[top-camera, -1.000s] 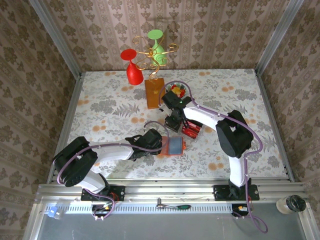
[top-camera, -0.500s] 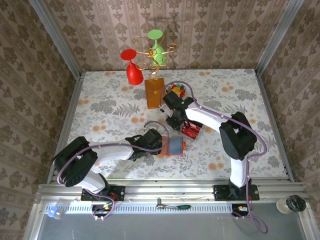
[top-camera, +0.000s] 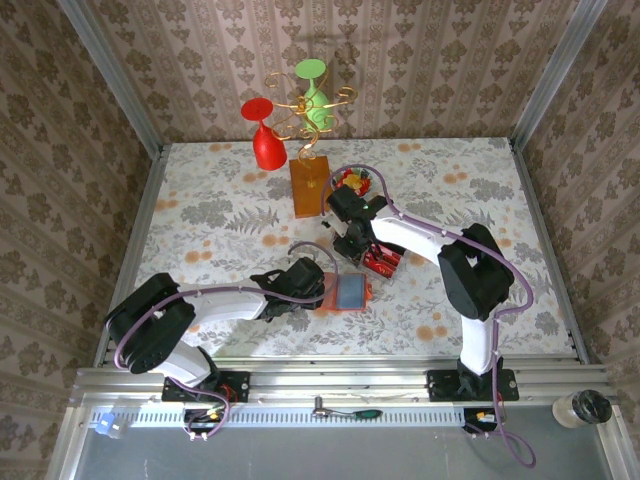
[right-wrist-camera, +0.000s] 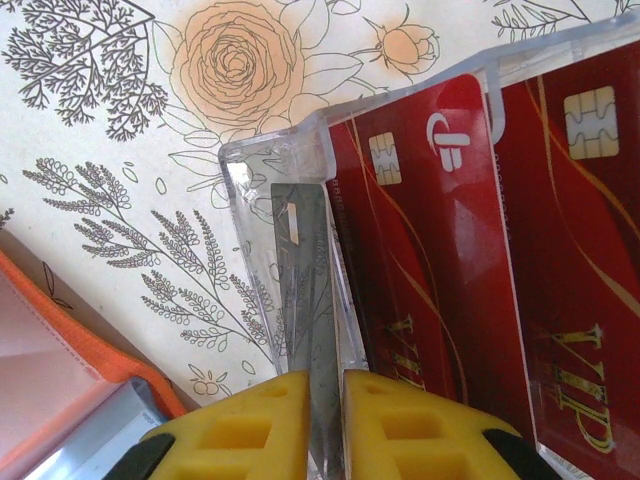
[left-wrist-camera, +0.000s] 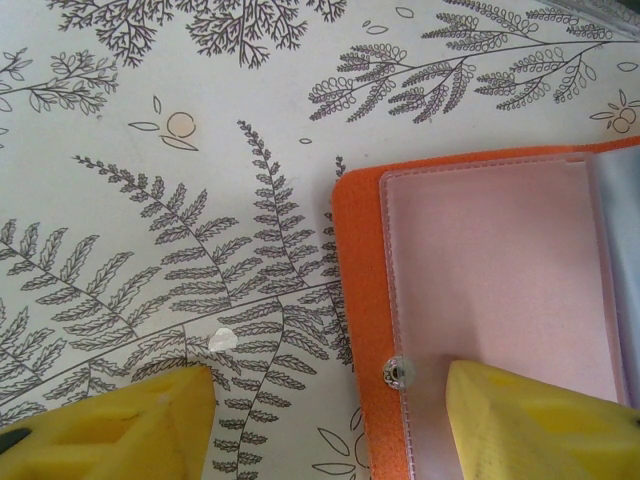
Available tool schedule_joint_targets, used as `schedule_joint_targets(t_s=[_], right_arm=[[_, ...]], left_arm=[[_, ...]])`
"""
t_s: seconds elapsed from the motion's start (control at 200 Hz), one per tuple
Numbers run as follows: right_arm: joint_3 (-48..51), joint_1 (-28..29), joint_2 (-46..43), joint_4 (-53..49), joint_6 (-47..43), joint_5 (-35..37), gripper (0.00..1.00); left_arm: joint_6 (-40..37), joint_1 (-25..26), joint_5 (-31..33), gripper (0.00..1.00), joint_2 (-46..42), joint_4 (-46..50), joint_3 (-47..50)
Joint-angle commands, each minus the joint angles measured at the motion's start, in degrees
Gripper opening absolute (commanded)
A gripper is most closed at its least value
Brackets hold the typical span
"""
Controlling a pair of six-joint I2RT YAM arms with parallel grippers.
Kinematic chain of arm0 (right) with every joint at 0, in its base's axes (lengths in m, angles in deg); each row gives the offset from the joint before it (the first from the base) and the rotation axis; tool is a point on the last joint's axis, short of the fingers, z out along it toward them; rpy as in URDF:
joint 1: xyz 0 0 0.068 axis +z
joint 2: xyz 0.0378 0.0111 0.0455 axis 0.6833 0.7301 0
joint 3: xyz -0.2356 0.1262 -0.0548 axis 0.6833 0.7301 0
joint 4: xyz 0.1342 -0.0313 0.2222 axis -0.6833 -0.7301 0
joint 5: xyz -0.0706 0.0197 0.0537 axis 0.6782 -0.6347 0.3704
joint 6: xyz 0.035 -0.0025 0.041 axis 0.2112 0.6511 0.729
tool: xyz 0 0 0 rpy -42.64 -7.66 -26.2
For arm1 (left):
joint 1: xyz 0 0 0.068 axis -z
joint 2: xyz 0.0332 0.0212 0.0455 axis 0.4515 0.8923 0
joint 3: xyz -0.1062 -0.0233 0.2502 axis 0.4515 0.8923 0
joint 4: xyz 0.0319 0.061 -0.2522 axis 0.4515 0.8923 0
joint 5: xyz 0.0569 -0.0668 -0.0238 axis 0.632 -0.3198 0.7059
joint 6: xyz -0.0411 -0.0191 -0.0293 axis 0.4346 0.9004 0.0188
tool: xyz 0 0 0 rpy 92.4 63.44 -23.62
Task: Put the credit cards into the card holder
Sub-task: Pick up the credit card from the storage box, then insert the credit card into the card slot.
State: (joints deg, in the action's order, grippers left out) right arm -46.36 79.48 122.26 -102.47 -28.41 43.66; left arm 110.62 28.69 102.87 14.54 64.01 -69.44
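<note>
Pick-up step: right claw (right-wrist-camera: 325, 420) is closing on an upright credit card (right-wrist-camera: 310, 290) in the clear rack (right-wrist-camera: 240, 170), next needing to finish the grip; left claw (left-wrist-camera: 330, 420), spread apart, is straddling the card holder (left-wrist-camera: 360, 260) edge.

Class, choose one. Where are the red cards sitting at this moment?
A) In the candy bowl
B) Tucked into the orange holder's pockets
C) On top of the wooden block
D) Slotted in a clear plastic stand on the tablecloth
D: the right wrist view shows the red credit cards slotted in a clear plastic stand, while the orange card holder lies open, its clear pocket empty.
</note>
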Motion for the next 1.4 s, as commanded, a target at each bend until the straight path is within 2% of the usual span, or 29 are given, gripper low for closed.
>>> schedule_joint_targets(t_s=[0.0,0.375,0.6,0.745,0.87,1.12,1.395], right_arm=[[-0.05,-0.26,0.81,-1.4,0.72,-1.25,0.17],[-1.76,-0.13,-2.62,-3.65,0.73,-3.36,0.0],[-0.89,0.27,-8.53,-4.64,3.19,-7.97,0.0],[4.32,0.27,-13.25,-1.18,10.05,-13.44,0.0],[12.19,0.4,-18.06,5.62,19.09,-19.32,0.0],[26.82,0.87,-25.02,19.24,35.28,-23.0,0.0],[32.89,0.8,-24.74,26.25,41.66,-24.92,0.0]], left_arm=[[0.57,0.37,0.36,0.64,0.15,-0.55,-0.21],[0.65,0.39,0.47,0.64,-0.18,-0.31,-0.06],[1.27,0.37,1.49,0.64,-0.93,0.19,0.61],[1.7,0.46,1.83,0.64,-1.23,0.98,0.89],[2.08,0.8,2.47,0.63,-1.47,1.33,1.04],[2.71,1.85,3.44,0.63,-2.13,2.21,0.93],[3.67,2.75,4.24,0.63,-2.7,2.43,1.5]])
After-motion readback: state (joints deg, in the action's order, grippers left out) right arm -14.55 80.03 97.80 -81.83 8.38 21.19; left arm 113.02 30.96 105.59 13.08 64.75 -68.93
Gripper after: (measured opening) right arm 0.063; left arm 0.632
